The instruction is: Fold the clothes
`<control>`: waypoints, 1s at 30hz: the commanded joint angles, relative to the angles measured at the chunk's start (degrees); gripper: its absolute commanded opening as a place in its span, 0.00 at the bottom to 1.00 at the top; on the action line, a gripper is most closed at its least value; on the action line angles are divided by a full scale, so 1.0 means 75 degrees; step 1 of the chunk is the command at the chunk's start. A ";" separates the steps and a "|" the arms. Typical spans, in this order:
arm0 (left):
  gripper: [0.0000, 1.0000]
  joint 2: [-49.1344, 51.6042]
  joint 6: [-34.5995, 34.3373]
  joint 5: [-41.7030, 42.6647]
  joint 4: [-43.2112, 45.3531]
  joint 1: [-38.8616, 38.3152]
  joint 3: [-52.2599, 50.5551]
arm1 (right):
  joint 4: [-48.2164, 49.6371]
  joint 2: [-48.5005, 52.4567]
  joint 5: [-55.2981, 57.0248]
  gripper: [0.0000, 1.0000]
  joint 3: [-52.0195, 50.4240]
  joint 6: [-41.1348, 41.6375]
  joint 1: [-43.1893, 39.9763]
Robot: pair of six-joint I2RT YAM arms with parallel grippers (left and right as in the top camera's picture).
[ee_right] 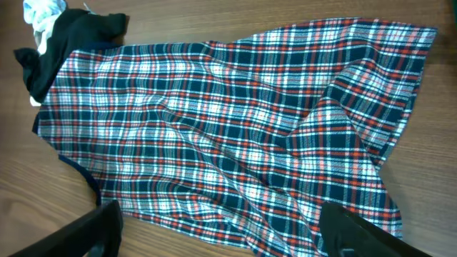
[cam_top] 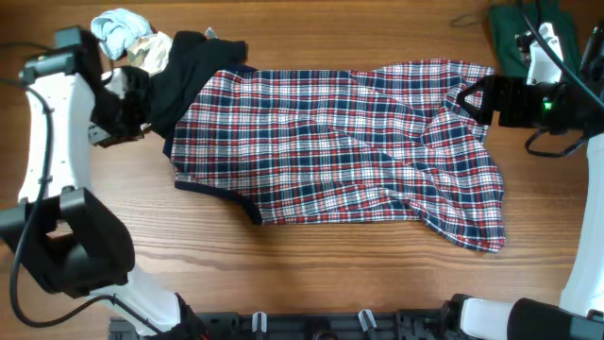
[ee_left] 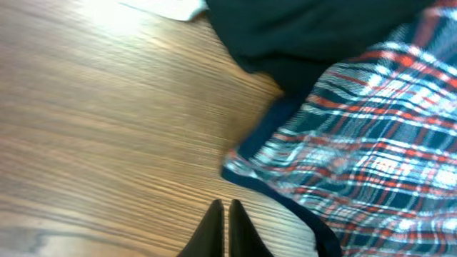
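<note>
The plaid garment [cam_top: 340, 142] lies spread flat across the middle of the table, red, white and navy with dark navy trim along its left edge. My left gripper [cam_top: 132, 123] hovers just left of its left edge. In the left wrist view its fingers [ee_left: 223, 214] are shut and empty over bare wood, beside the trimmed corner [ee_left: 285, 193]. My right gripper [cam_top: 464, 97] is at the garment's upper right corner. In the right wrist view its fingers [ee_right: 221, 232] are wide open above the plaid garment [ee_right: 235, 121], holding nothing.
A black garment [cam_top: 193, 66] lies at the plaid's upper left corner, partly under it. A pale blue-white cloth [cam_top: 118, 28] and a cream cloth [cam_top: 153, 52] lie behind it. A dark green cloth [cam_top: 519, 28] sits at the far right corner.
</note>
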 commanded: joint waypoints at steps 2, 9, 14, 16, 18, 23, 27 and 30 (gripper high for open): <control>0.69 -0.0058 -0.0323 0.0160 0.0058 0.0117 0.0035 | 0.0050 0.0087 0.0102 0.93 -0.0020 0.0006 0.0026; 0.75 -0.1416 -0.0154 0.0790 0.0157 -0.0321 0.0044 | -0.0557 -0.0673 0.0979 0.99 0.0125 0.0708 0.0026; 0.78 -0.2643 -0.0160 0.1052 -0.0478 -0.0813 0.0044 | -0.1358 -0.2212 0.2532 0.99 0.0125 0.2617 0.0026; 0.78 -0.2929 -0.0201 0.1049 -0.0772 -0.1288 0.0041 | -0.1711 -0.2935 0.2836 1.00 0.0125 0.3357 0.0026; 0.79 -0.3083 -0.0408 0.1049 -0.0997 -0.1888 -0.0128 | -0.2075 -0.3625 0.2821 1.00 0.0050 0.3640 0.0026; 0.79 -0.3098 -0.0860 0.1055 -0.0650 -0.3424 -0.1486 | -0.2148 -0.4135 0.2821 1.00 -0.1352 0.3602 0.0026; 0.78 -0.3098 -0.0901 0.1061 0.0481 -0.5117 -0.3098 | -0.1046 -0.4135 0.2014 1.00 -0.3550 0.3410 0.0026; 0.79 -0.3077 -0.1865 0.0230 0.1766 -0.5872 -0.4520 | -0.0361 -0.3960 0.1743 1.00 -0.4028 0.3311 0.0026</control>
